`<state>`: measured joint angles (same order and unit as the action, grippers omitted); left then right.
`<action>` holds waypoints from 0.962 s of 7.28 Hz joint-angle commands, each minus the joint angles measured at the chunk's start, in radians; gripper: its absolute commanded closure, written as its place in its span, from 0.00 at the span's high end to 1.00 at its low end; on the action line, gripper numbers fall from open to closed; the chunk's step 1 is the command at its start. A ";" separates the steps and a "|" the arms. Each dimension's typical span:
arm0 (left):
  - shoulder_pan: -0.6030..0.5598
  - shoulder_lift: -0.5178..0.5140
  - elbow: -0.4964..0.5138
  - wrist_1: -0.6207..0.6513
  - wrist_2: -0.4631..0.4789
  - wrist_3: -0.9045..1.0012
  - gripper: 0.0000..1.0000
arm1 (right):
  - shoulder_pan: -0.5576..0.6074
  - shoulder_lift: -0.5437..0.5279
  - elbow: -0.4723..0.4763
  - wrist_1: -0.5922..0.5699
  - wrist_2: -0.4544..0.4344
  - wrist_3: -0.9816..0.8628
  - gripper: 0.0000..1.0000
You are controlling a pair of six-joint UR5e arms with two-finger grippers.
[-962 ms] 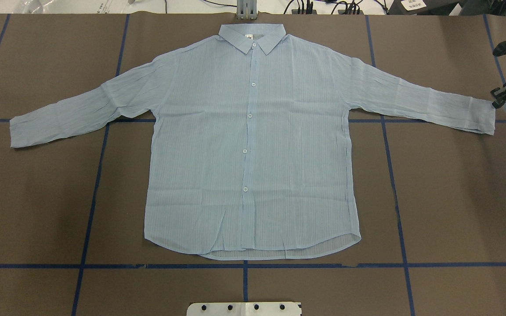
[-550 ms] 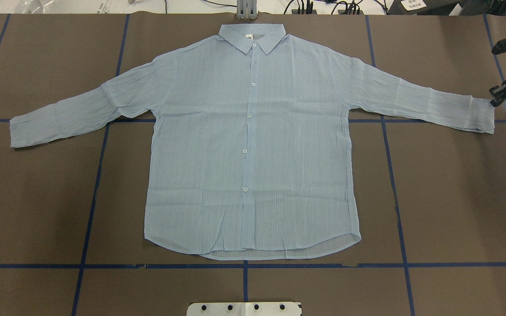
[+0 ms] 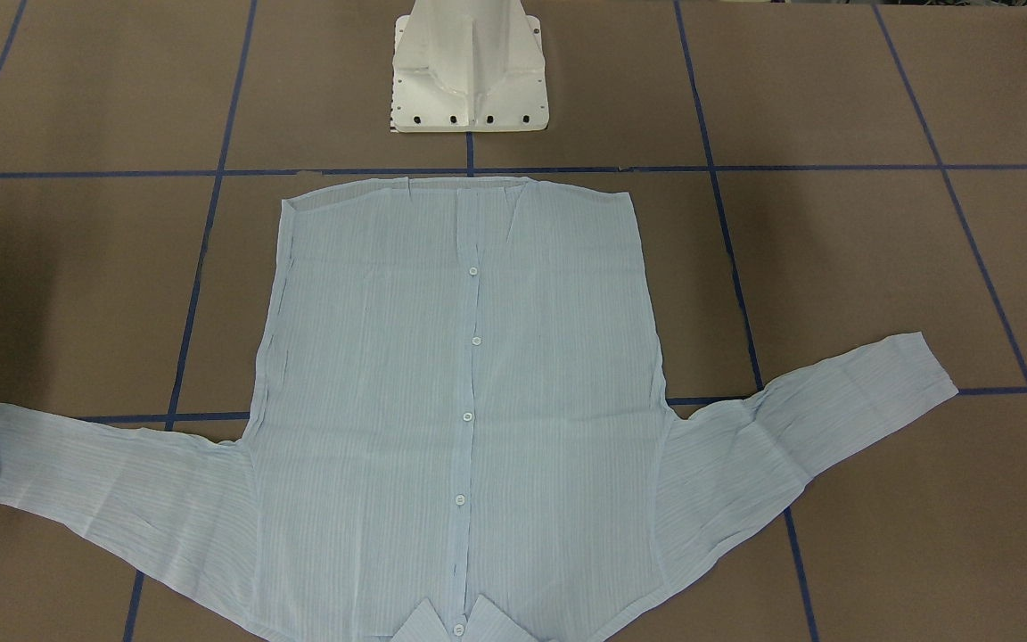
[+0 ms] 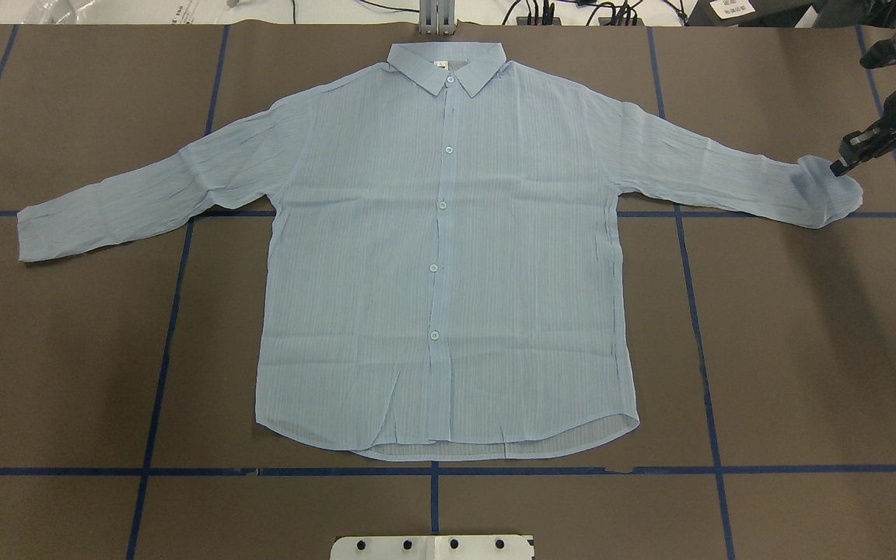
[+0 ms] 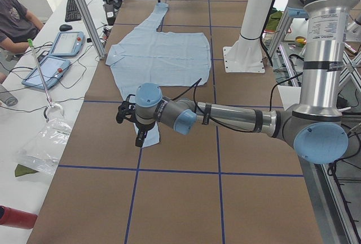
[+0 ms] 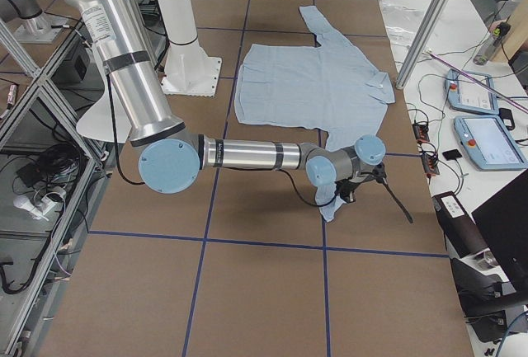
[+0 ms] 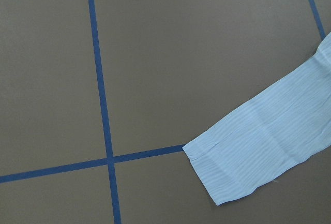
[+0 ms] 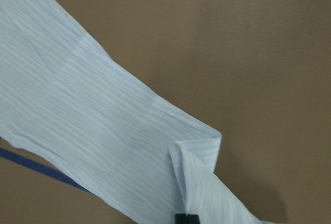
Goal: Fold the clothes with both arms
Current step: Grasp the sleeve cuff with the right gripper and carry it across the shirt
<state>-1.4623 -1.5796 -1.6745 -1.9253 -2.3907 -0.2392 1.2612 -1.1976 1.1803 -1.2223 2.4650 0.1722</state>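
Right gripper (image 4: 839, 164) is recorded clamped on the right cuff (image 4: 821, 194) of the shirt (image 4: 448, 272), which lies spread buttons-up on the table (image 4: 806, 350), collar far, sleeves out left and right (left gripper (image 5: 137, 127) is empty, but whether it is open or closed cannot be told). Slippage is judged the main risk, only a thin fabric edge being held, and a one-sided pull could drag the body askew. Compared with half a second earlier, the cuff, then flat, is now lifted and curled inward.

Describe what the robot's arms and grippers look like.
The left arm and the right arm are silver-grey tubes with round light-blue joint caps, black bands and a thin black cable alongside. The left gripper and the right gripper are small and black.
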 commanded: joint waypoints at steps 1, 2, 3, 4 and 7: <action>-0.001 0.021 -0.002 -0.003 -0.086 0.001 1.00 | -0.092 0.047 0.074 0.012 0.045 0.276 0.00; 0.000 0.020 -0.004 -0.003 -0.085 0.000 1.00 | -0.150 0.109 0.075 0.014 0.035 0.408 0.00; 0.000 0.020 -0.004 -0.004 -0.082 -0.002 1.00 | -0.187 0.177 0.075 0.014 0.032 0.534 0.00; 0.000 0.020 -0.004 -0.004 -0.082 0.000 1.00 | -0.233 0.261 0.073 0.014 -0.010 0.691 0.00; -0.001 0.020 -0.004 -0.017 -0.079 0.000 1.00 | -0.394 0.541 -0.069 0.017 -0.268 1.007 0.00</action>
<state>-1.4620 -1.5611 -1.6781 -1.9337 -2.4705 -0.2388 0.9376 -0.7889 1.1999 -1.2062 2.3041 1.0642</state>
